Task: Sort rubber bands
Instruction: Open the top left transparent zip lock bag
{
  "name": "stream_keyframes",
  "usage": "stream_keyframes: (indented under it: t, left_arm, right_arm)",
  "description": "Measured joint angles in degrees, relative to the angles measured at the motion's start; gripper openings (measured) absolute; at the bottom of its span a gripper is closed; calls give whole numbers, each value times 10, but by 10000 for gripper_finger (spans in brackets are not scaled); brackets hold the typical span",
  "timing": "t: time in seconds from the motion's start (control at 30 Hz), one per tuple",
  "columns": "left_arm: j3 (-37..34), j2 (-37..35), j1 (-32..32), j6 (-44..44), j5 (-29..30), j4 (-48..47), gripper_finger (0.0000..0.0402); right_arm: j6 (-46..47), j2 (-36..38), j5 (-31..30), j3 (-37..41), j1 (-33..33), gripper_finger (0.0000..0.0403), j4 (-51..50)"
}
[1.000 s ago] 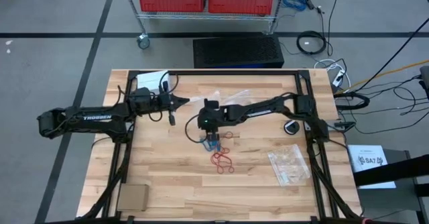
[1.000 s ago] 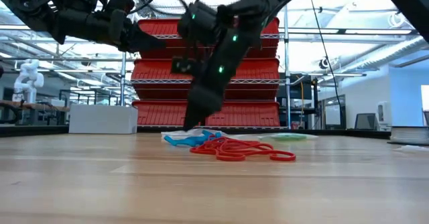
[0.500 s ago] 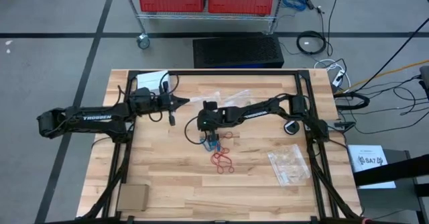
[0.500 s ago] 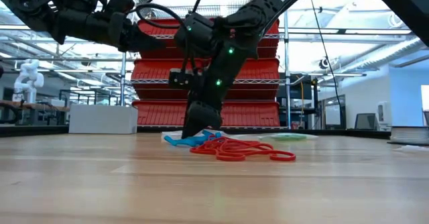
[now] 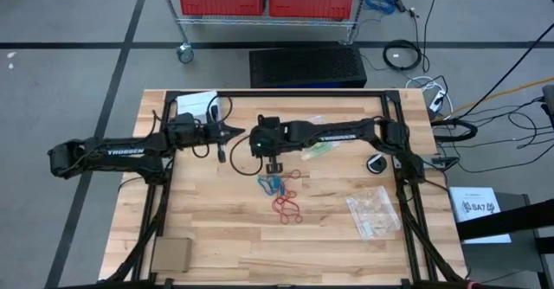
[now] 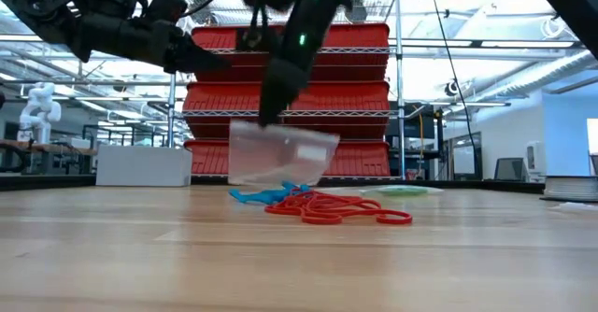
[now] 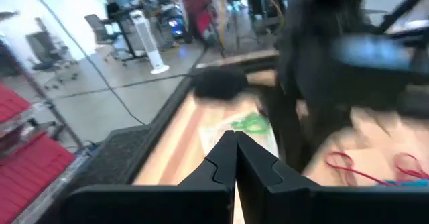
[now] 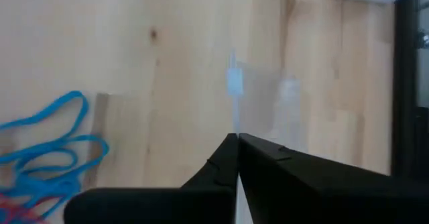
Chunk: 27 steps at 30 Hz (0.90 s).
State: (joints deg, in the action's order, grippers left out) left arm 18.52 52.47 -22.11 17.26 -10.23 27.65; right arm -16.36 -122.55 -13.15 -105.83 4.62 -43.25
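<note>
Lifted clear of the pile since a second earlier, the right gripper (image 6: pixel 269 116) had pinched shut on a clear plastic bag (image 6: pixel 280 153), which hung below it, presumably readied for sorting the rubber bands (image 5: pixel 279 194) on the table beneath, while the shut left gripper (image 5: pixel 223 142) waited alongside.

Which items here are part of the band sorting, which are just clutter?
Job:
- blue rubber bands
- red rubber bands
- clear bag hanging from the shut right hand
- bag with green bands

Lying about:
- bag of clear bits
- cardboard piece
- paper sheet
- tape roll
</note>
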Motion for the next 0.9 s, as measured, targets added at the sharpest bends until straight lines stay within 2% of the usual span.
stream_keyframes:
  t: [0.13, 0.3, 0.43, 0.7, 0.9]
  left_arm:
    - [0, 0, 0, -2, -32, -6, 7]
    - [0, 0, 0, -32, -45, 13, 13]
    - [0, 5, 2, -78, -53, 20, 49]
    - [20, 63, 29, -92, -61, 50, 153]
    - [45, 115, 32, -93, -10, 49, 167]
  right_arm:
    - [16, 38, -8, -35, 0, 0, -63]
    - [32, 75, -29, -35, 0, 0, -100]
    - [39, 102, -35, -37, 0, 0, -100]
    - [34, 104, -34, -36, 0, 0, -93]
    - [30, 104, -33, -36, 0, 0, -88]
